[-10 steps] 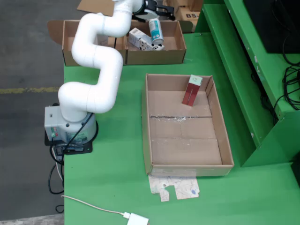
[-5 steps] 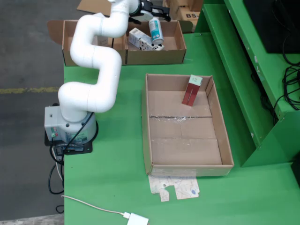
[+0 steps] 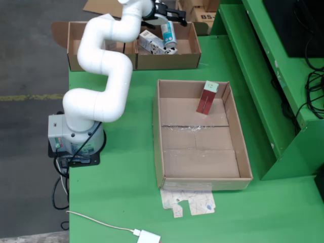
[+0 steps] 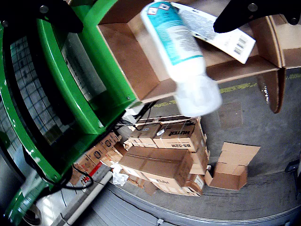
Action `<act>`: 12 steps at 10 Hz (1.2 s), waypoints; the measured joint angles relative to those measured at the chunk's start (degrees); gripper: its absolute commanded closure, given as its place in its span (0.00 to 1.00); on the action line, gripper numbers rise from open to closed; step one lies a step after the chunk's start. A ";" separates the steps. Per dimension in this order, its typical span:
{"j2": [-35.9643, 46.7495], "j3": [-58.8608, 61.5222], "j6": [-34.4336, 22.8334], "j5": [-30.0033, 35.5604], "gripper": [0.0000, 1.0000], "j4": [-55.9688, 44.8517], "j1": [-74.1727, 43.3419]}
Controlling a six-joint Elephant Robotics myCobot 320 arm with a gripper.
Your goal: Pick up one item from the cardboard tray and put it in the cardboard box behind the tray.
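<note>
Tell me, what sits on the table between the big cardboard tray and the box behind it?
Nothing: in the overhead view only a bare green strip of table separates the tray from the box.
</note>
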 measured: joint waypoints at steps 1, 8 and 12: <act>-0.18 0.00 0.09 0.00 0.00 0.00 -1.23; -1.14 0.00 0.79 0.00 0.00 0.00 -6.68; -2.20 0.00 1.76 0.00 0.00 0.00 -8.26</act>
